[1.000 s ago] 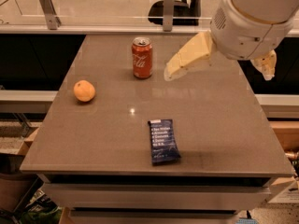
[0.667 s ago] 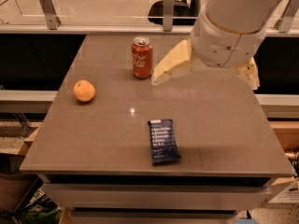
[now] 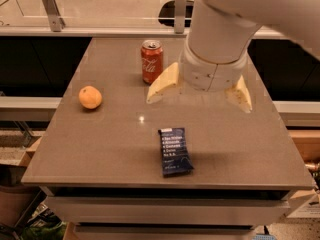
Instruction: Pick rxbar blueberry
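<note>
The rxbar blueberry (image 3: 175, 151), lying flat near the front edge of the grey surface (image 3: 100, 144), looks light, thin and slick, best pinched across its narrow sides; the gripper (image 3: 199, 102) hangs behind it, jaws spread wide, with the soda can (image 3: 151, 61) and orange (image 3: 90, 97) well apart.

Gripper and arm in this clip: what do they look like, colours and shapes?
The gripper, above the table behind the rxbar blueberry, has two cream-yellow, wedge-shaped jaws flaring from a fat white cylindrical wrist with a seam ring. The arm above is smooth white. No cables or markings show.
</note>
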Controlling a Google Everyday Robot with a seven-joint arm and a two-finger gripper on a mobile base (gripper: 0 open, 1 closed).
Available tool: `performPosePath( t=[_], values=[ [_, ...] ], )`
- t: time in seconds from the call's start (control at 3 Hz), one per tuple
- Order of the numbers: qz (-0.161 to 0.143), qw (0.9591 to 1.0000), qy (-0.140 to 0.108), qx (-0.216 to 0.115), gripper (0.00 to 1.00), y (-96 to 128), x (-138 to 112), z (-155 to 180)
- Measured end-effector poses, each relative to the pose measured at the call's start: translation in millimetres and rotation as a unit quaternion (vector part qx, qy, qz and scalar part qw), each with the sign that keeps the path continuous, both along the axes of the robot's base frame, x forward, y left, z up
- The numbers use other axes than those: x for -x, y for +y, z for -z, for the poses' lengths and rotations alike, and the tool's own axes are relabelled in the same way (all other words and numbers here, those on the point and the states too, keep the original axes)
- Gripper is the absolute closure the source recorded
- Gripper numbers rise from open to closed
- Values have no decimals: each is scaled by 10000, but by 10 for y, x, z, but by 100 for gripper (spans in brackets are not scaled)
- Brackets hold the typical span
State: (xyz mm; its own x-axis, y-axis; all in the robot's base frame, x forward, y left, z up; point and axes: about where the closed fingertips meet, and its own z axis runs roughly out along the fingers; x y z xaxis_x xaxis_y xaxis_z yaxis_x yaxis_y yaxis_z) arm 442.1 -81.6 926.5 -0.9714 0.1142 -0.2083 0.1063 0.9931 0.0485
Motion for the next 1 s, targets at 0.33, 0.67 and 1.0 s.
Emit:
performPosePath(
  t=[0.33, 0.67, 1.0],
  values=[
    [-91, 9998, -183, -12, 0, 59, 3, 253],
    [-343, 9980, -533, -53, 0, 77, -4, 500],
    [-627, 9949, -779, -110, 0, 97, -26, 668]
  ],
)
